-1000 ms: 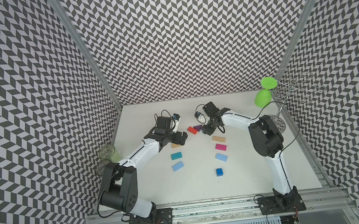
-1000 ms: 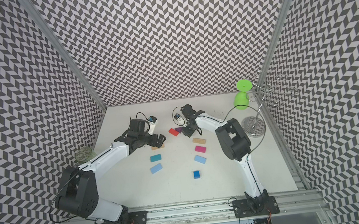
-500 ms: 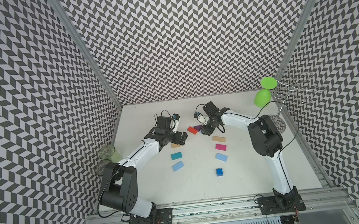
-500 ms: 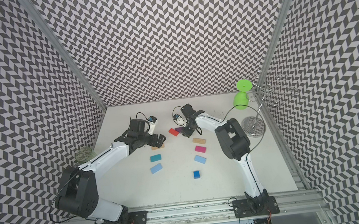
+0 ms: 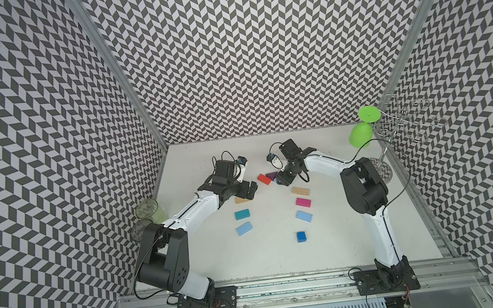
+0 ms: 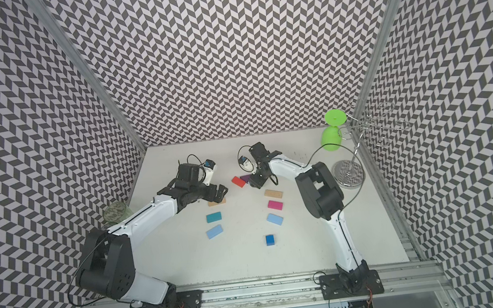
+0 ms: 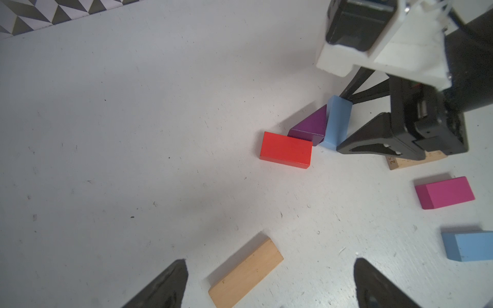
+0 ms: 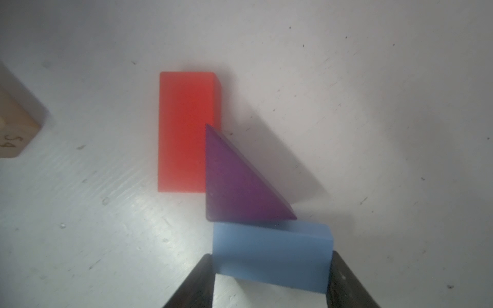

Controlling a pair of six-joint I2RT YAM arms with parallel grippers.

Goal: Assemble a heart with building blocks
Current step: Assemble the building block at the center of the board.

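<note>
Chevron walls (image 5: 258, 49) box in a white, scuffed counter (image 5: 276, 262), and I'm working at its far end. My right pincer (image 8: 270, 269) is clenched on a light blue block (image 7: 337, 120), which lies flat with one face touching the purple triangle (image 8: 234, 186). The triangle in turn touches a corner of the red block (image 8: 184, 128). My left pincer (image 7: 270, 266) hangs released, jaws wide, over a tan block (image 7: 245, 272) and holds nothing.

As I judge it, the heart is only a loose outline: two spaced columns of blocks run down the counter's middle toward the blue cube (image 5: 301, 236) at the near tip, with gaps between them.

I see one risk. Pushing further would slide the triangle and shove the red block out of line, since three pieces are chained by contact.

Every coloured piece looks like smooth, matte painted wood with crisp corners, so it would probably skid easily. The tan one is bare, grained wood.
</note>
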